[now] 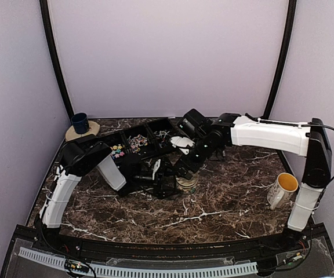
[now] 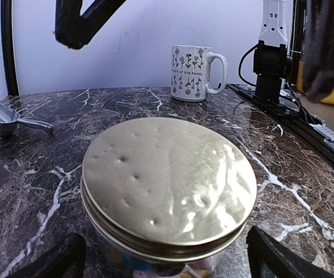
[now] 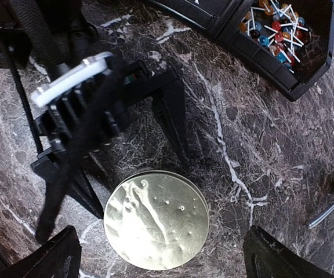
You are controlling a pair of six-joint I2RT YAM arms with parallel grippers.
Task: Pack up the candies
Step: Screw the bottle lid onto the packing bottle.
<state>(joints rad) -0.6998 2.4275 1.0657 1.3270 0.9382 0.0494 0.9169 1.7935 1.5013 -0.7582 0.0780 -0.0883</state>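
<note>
A glass jar with a round silvery lid (image 2: 167,179) stands on the marble table (image 2: 33,185). A few coloured candies (image 2: 133,265) show through its glass below the lid. My left gripper (image 2: 167,258) is open, its fingers (image 2: 280,258) on either side of the jar at table height, apart from it. Directly above the lid (image 3: 156,220) hangs my right gripper (image 3: 161,258), open and empty. More candies (image 1: 118,152) lie in the black tray (image 1: 116,135) at the back, with lollipops (image 3: 274,29) in one compartment.
A white patterned mug (image 2: 193,72) stands by the right arm's base, also the mug (image 1: 284,188) at the table's right. A metal scoop (image 2: 4,119) lies beyond the jar. A blue cup (image 1: 80,123) sits on a tan disc at the back left.
</note>
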